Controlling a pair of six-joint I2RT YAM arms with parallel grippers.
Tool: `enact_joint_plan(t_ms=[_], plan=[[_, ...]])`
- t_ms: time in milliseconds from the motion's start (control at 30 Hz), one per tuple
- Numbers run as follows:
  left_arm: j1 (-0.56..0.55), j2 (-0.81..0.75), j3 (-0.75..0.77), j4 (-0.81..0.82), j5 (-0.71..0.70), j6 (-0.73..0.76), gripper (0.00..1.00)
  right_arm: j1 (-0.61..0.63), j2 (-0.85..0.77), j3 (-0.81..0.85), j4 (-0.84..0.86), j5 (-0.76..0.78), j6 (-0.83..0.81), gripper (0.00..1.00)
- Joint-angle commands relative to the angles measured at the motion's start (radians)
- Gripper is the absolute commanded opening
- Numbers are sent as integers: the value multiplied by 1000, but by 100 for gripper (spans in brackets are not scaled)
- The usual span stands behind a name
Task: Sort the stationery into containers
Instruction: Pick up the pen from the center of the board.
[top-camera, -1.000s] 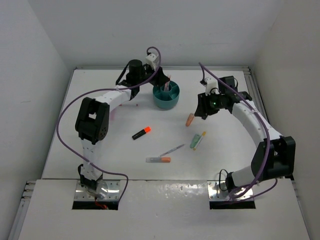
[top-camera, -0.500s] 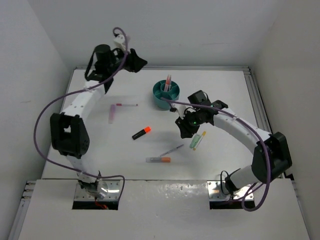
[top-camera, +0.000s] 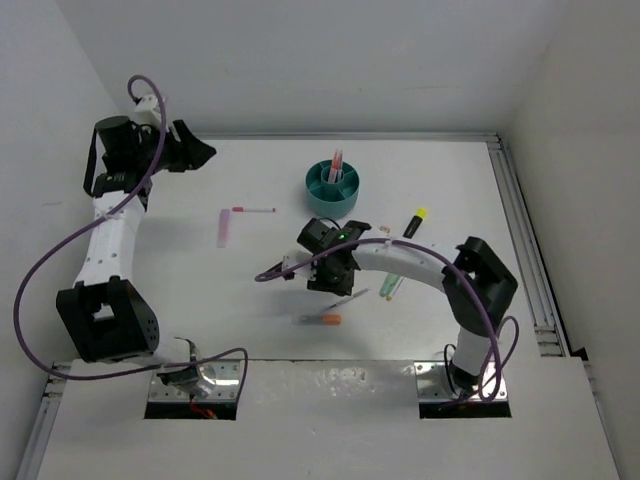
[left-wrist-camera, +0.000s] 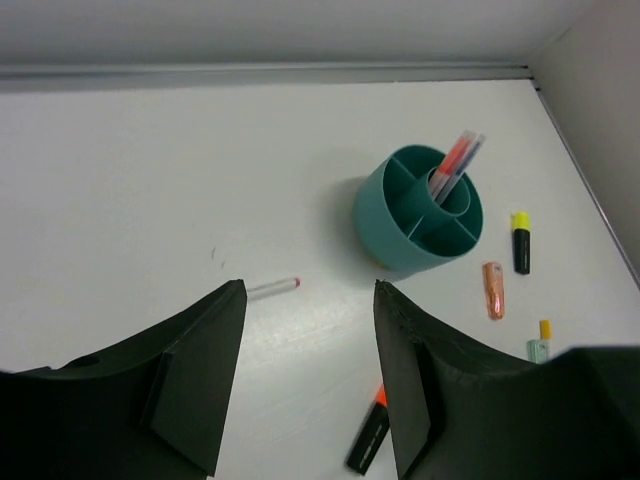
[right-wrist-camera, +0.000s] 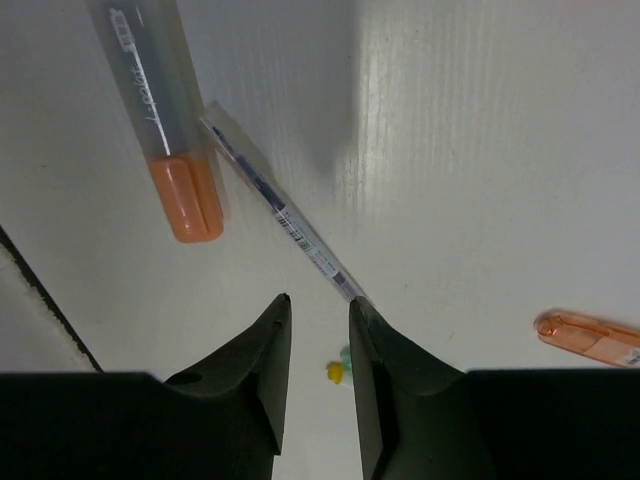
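Counter: white, boxed in by white walls, with both arms bolted at its near edge.
Containers: one teal cup at far centre, with a centre tube and ring compartments.
In the cup: at least two pens leaning in the centre tube; the exact count cannot be told.
Loose thin pens: four. A pink pen lies left of the cup. A grey pen and an orange-capped pen lie close together at near centre. A yellow-ended pen lies by the green marker.
Loose stubby markers: five. A pink marker lies just by the pink pen. A black-yellow marker, an orange marker and a green marker lie right of centre. A black-orange marker lies at centre.
Left fingers: apart with nothing between them, raised at far left.
Right fingers: low over near centre, with a narrow gap and nothing in it; the grey pen's end lies just at their tips.
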Motion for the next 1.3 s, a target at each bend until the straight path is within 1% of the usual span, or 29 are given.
enact_joint_plan(t_ms=[0,100,233,400,533,733,967,1067,1133,1167,1267], plan=[[56,-106,-42,-38,53,9,60,38,57,72,-55,110,-5,29],[93,-144,-75,-58,68,21,60,66,105,98,-69,122,-2,29],[137,-178,-111,-86,94,33,61,105,134,91,-63,118,-10,33],[182,-210,-123,-106,128,52,61,133,163,80,-54,110,-13,33],[203,-216,-128,-129,145,58,61,148,178,74,-42,115,-20,33],[225,-224,-137,-126,163,59,61,150,224,79,-17,154,-42,32],[245,-225,-149,-131,171,67,61,152,246,65,-2,161,-77,31],[251,-225,-157,-137,173,62,61,159,257,54,9,167,-89,30],[252,-227,-157,-138,173,62,61,164,269,51,6,167,-88,27],[255,-228,-157,-141,170,62,61,165,270,51,1,165,-86,25],[260,-231,-157,-141,169,62,61,165,293,57,-23,156,-83,16]])
